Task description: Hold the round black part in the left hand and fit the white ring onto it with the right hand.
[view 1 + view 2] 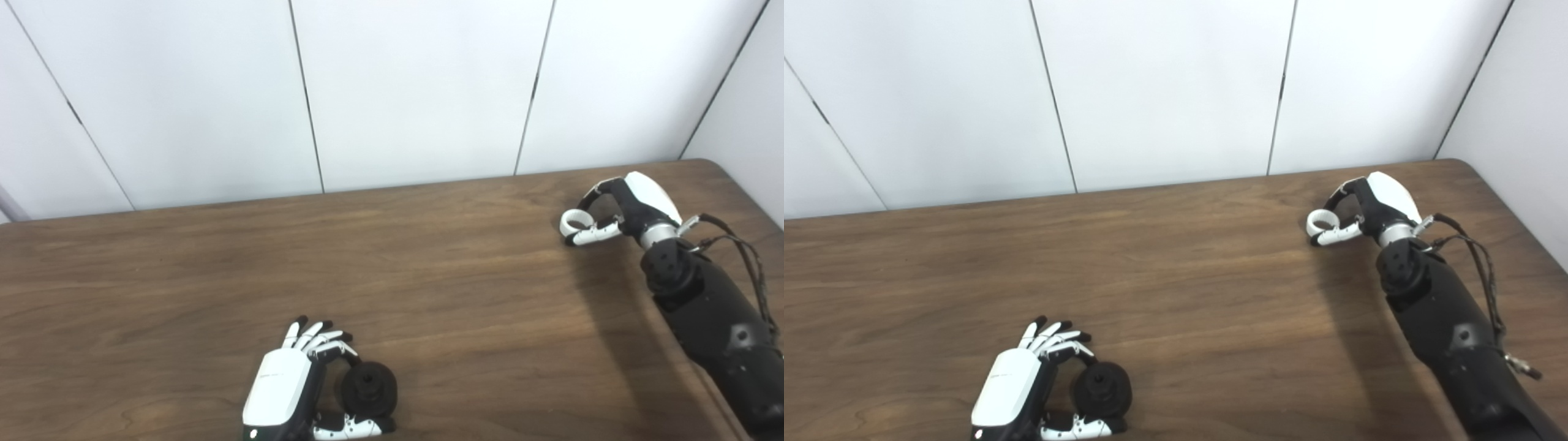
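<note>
The round black part [369, 388] is held flat face up near the table's front edge, with a hub hole facing me. My left hand [288, 383] is closed around it from the left, thumb below and fingers above. The white ring [573, 221] is at the far right of the table. My right hand [618, 211] is pinched on the ring, thumb under it and fingers curled over it. It is unclear whether the ring is lifted off the table. Both also show in the right eye view: black part [1100, 389], ring [1320, 222].
The brown wooden table [429, 288] runs to a white panelled wall at the back. Its rounded far right corner [710, 165] lies just behind my right hand. My right forearm [710, 312] stretches along the table's right side.
</note>
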Action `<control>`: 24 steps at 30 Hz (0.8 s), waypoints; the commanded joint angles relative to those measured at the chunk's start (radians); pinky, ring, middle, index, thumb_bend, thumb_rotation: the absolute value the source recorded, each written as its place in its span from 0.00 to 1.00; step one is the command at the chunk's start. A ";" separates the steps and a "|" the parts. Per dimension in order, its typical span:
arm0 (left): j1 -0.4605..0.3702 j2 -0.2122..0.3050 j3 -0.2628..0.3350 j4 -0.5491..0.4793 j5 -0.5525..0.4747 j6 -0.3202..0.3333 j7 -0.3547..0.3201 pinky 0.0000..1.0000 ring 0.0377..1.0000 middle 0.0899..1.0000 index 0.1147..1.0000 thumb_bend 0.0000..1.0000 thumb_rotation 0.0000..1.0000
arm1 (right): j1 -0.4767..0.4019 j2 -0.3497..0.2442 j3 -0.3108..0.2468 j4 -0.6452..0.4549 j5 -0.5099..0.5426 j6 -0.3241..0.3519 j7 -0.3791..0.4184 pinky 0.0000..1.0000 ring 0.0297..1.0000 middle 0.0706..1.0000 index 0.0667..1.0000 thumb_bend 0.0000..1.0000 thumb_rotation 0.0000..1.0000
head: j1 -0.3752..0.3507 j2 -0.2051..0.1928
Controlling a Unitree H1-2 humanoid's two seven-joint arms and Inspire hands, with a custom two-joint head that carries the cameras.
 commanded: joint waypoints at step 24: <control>-0.004 -0.006 -0.011 0.003 0.035 0.021 -0.014 1.00 0.88 0.74 0.42 0.52 0.05 | 0.188 0.095 0.069 -0.849 -0.123 0.192 0.429 0.89 0.93 0.81 0.45 0.52 0.13 | 0.060 0.055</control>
